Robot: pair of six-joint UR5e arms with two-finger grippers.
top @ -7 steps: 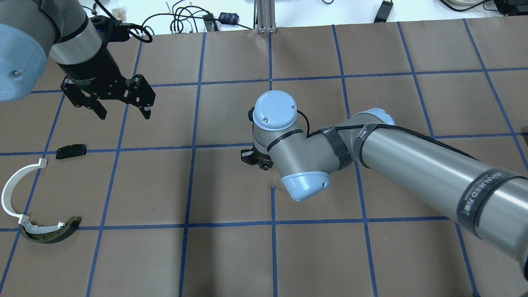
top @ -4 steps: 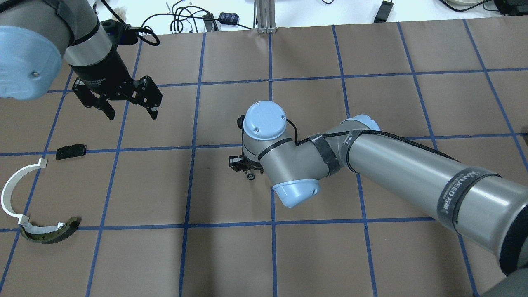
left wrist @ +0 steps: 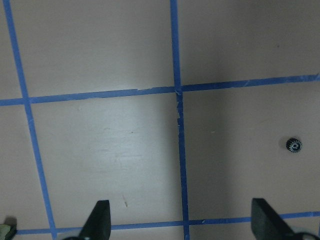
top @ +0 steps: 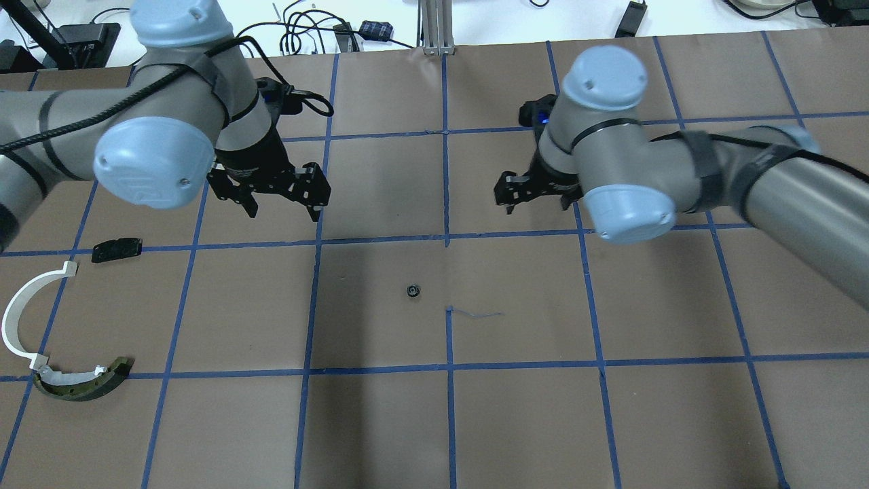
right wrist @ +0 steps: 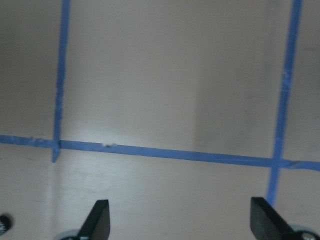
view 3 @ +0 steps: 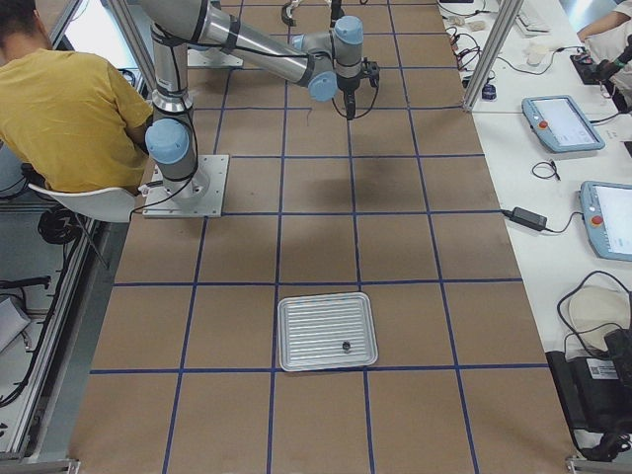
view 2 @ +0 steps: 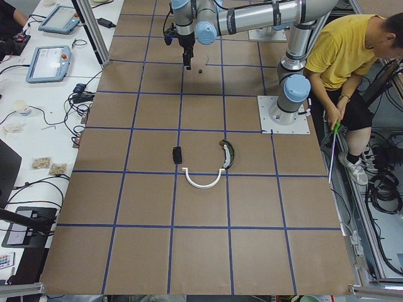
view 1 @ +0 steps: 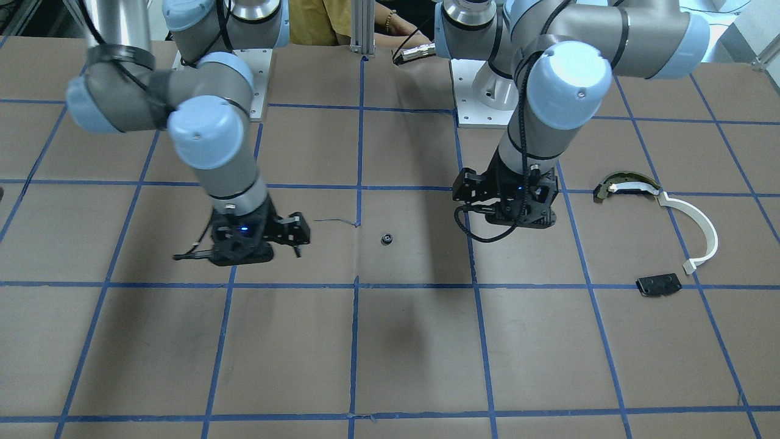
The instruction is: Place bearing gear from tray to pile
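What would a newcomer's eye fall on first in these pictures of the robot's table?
A tiny black gear lies alone near the middle of the brown table. The left gripper and right gripper hover to either side of it, both open and empty. Far to the robot's left lies a white arc.

In the right wrist view the small black toothed gear [right wrist: 3, 224] is cut by the left edge. The left wrist view's bottom corner clips a pale greenish scrap [left wrist: 5, 229], unidentifiable. On the ribbed silver tray [view 3: 306, 331] lies a dark speck [view 3: 346, 346], too small to name.
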